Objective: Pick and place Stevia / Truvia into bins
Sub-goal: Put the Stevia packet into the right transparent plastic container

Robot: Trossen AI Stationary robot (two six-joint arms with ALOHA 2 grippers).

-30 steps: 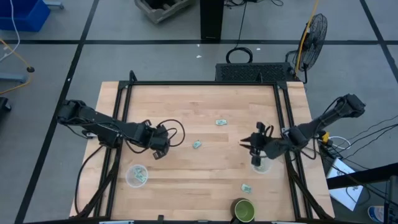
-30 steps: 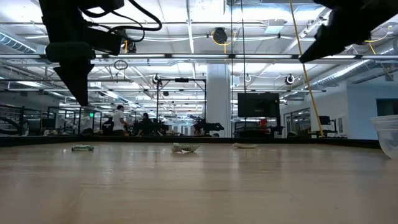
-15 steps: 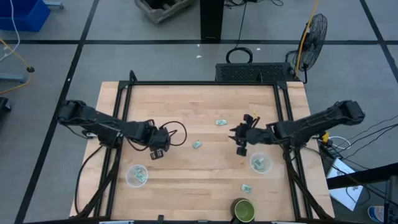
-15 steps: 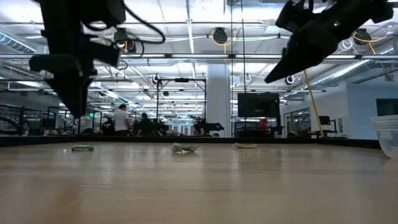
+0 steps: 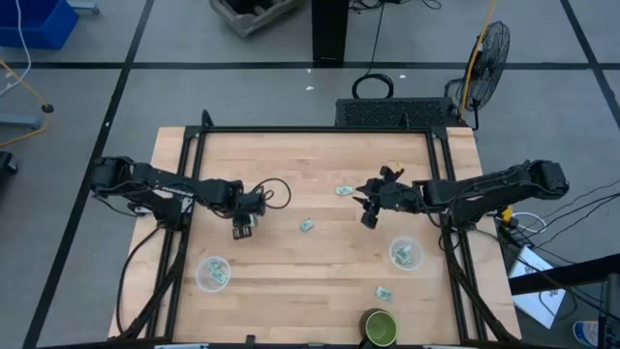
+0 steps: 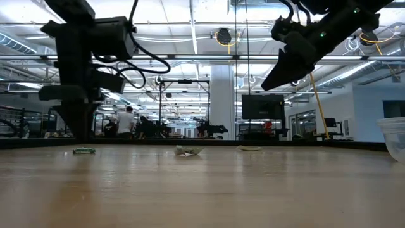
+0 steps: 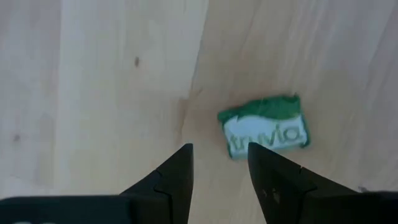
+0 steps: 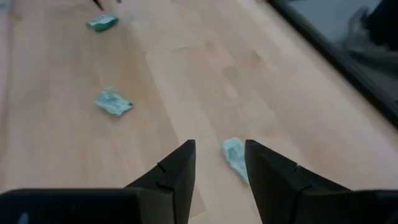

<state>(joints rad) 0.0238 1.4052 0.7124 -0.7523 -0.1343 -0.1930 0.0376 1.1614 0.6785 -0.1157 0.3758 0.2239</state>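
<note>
Your left claw hangs with fingers apart, a green packet on the table just ahead of its tips. Your right claw, fingers also apart, has a pale packet lying between its tips.

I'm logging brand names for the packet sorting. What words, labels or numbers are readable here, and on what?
"truvia": green letters on the white part of the green-and-white packet lying on the table just ahead of the left gripper.
The other packets seen from the right gripper show print too blurred to read.
The packets in the cups are too small to read.
Nothing else carries readable text.
</note>
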